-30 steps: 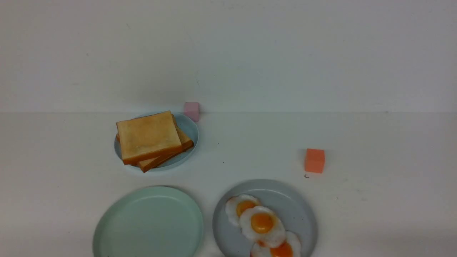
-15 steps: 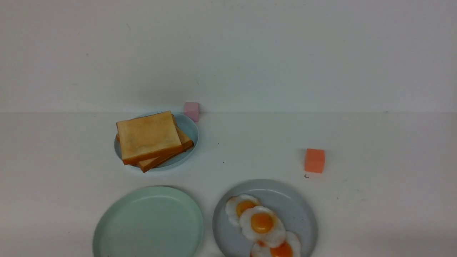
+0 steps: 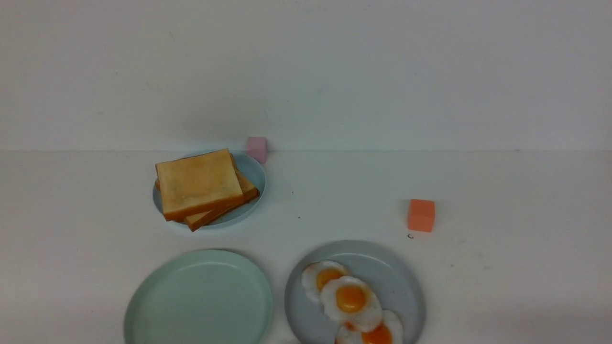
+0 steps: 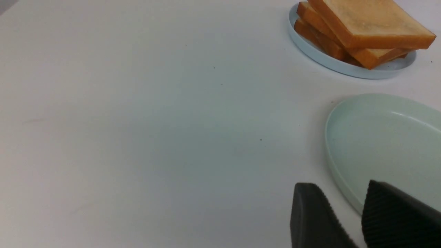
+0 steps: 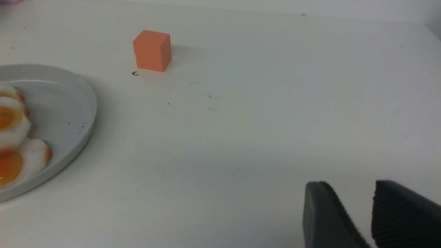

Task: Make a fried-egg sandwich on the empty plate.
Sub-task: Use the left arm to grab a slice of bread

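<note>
Front view: sandwich unstarted, 0 layers on round pale mint-green plate (image 3: pixel 201 301) | square golden toast slices (image 3: pixel 200 184) stacked on light-blue plate (image 3: pixel 251 167), white fried eggs with orange yolks (image 3: pixel 351 298) on grey plate (image 3: pixel 401 286) | left gripper (image 4: pixel 339 186), right gripper (image 5: pixel 349 186): parted partway, gripped nothing | left to do: toast, egg, toast

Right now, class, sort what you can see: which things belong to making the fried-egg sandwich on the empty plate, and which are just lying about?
For the job:
- toast slices on the light-blue plate
- fried eggs on the grey plate
- empty mint-green plate

Just lying about:
- pink block
- orange block
</note>
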Available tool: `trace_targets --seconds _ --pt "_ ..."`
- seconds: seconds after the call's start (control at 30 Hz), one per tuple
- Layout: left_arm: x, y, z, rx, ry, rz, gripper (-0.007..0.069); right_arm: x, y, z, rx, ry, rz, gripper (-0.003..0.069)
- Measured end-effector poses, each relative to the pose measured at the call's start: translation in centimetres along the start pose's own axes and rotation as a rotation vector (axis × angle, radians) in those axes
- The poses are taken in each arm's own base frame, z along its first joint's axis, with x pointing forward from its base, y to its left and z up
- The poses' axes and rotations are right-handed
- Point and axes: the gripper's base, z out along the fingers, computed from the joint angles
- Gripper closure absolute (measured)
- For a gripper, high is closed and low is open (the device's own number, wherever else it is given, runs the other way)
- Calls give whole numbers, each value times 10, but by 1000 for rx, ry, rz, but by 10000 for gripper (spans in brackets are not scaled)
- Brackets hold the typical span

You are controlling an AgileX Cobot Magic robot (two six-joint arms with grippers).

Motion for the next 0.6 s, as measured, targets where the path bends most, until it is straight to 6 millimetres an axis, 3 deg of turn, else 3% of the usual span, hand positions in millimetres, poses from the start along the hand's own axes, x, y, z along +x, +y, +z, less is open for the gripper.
trace_targets --seconds 0.47,0.6 --pt "-19 -7 -2 78 -213 -24 386 -37 -1 -8 -29 -443 186 418" --pt "-36 -12 -8 181 -397 -190 386 -49 -2 -14 -60 -592 263 418"
